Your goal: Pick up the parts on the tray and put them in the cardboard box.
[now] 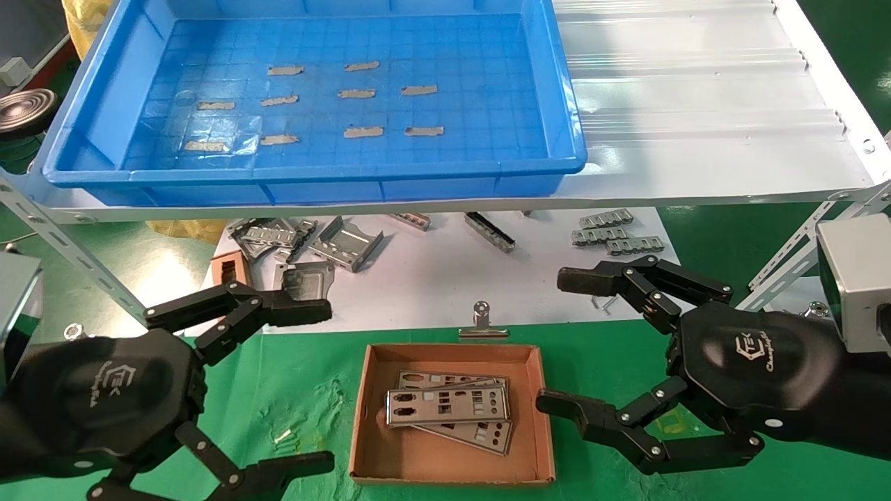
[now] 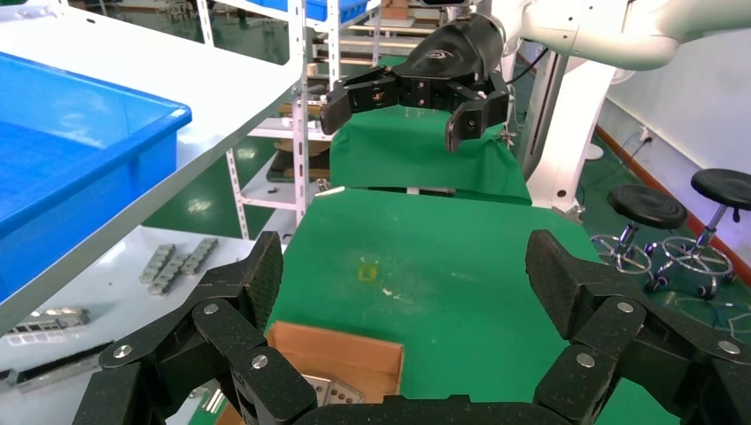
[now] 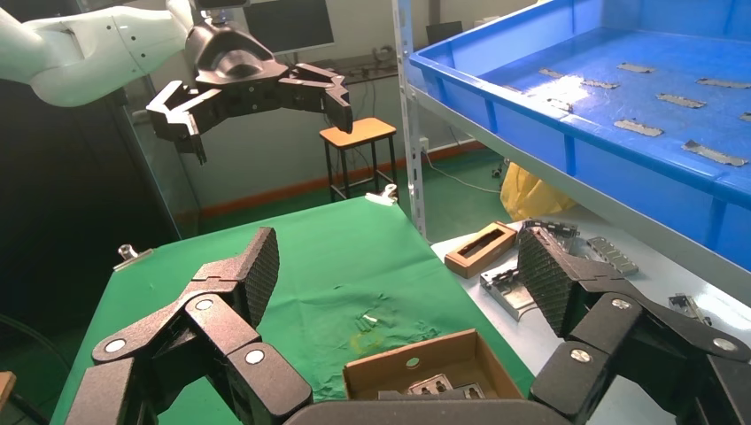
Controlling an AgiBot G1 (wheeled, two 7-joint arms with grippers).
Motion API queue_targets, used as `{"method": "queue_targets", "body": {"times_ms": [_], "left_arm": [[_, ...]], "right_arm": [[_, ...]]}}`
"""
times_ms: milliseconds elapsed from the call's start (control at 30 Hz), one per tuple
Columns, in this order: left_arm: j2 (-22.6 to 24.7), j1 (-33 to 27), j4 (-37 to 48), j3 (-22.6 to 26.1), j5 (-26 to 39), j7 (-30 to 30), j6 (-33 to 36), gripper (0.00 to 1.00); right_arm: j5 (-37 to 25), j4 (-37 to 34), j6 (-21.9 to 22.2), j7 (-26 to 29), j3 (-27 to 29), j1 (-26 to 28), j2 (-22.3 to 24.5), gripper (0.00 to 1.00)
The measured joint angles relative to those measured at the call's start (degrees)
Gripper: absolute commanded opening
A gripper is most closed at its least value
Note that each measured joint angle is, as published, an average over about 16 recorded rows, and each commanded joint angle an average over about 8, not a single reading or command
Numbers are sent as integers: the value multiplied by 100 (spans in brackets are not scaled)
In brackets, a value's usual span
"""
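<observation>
- Tray (image 1: 557, 149), upper left of the head view, has only tape strips (image 1: 362, 93) left. The parts (image 1: 449, 407) sit in the box (image 1: 362, 424), bottom centre.
- Both grippers, left (image 1: 317, 386) and right (image 1: 557, 341), have fingers spread and empty.
- Risk: hunting for another part, one might grab tape or the brackets (image 1: 344, 243) on the worktop.
</observation>
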Motion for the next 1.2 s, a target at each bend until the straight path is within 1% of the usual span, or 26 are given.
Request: {"method": "queue_targets", "body": {"times_ms": [1200], "left_arm": [[0, 0, 0, 0, 0, 0, 0, 100]], "right_arm": [[0, 0, 0, 0, 0, 0, 0, 100]]}}
